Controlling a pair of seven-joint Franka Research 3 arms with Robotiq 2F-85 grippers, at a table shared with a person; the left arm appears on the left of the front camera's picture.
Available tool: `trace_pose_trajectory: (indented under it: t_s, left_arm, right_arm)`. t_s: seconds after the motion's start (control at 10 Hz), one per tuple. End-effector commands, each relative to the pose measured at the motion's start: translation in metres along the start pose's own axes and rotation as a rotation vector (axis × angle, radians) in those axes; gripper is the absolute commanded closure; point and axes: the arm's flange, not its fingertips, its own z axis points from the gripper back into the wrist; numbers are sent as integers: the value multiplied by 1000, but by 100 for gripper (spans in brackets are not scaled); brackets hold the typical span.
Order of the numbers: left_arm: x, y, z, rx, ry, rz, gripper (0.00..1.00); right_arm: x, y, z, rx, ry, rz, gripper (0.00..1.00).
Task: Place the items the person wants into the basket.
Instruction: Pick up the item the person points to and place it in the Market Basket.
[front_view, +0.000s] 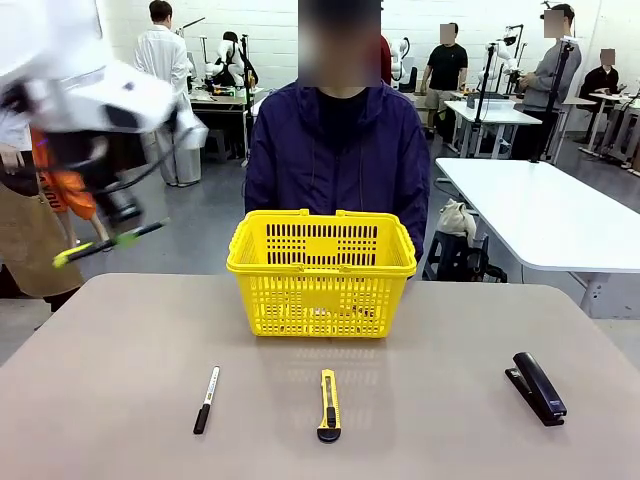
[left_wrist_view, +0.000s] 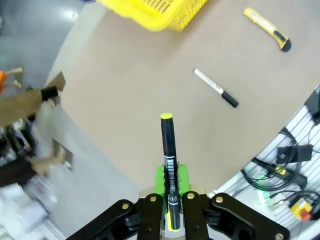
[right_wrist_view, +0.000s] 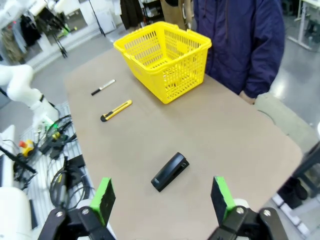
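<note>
Black pen (left_wrist_view: 168, 150) clamped in left fingers (left_wrist_view: 160, 179), left of basket (front_view: 320, 290); next, carry over rim, release; right fingers (right_wrist_view: 105, 197) wide.

My left arm (front_view: 90, 95) hangs blurred above the left edge of the tabletop (front_view: 100, 340), left jaws closed on the thin black pen (front_view: 148, 229), which sits nearly level in the air with its yellow tip pointing left. The yellow basket (front_view: 322, 300) stands at the far middle, with the person (front_view: 340, 150) right behind it. Nearer me lie the black marker (front_view: 207, 399), the utility knife (front_view: 328, 404) and, well to the right, the black stapler (front_view: 540, 387).
</note>
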Motion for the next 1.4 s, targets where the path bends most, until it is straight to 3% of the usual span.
trace_pose_trajectory:
  t_s: [0.0, 0.2, 0.6, 0.8, 1.0, 1.2, 1.3]
  left_arm:
    - [78, 37, 17, 7, -4, -247, 89]
    - [151, 49, 5, -72, -18, -446, 89]
    - [249, 38, -38, -251, -91, -650, 89]
    - [274, 32, -60, -260, -135, -684, 89]
    - [282, 23, -77, -168, -179, -611, 89]
    - [284, 29, -77, -188, -166, -555, 89]
    - [281, 24, -83, -210, -177, -629, 89]
  right_arm:
    - [0, -2, 0, 3, -34, 20, 0]
    - [0, -2, 0, 3, -34, 20, 0]
    - [0, -2, 0, 3, -34, 20, 0]
    - [0, -2, 0, 3, -34, 20, 0]
    - [0, -2, 0, 3, -34, 20, 0]
    - [0, -2, 0, 3, -34, 20, 0]
    - [0, -2, 0, 3, -34, 20, 0]
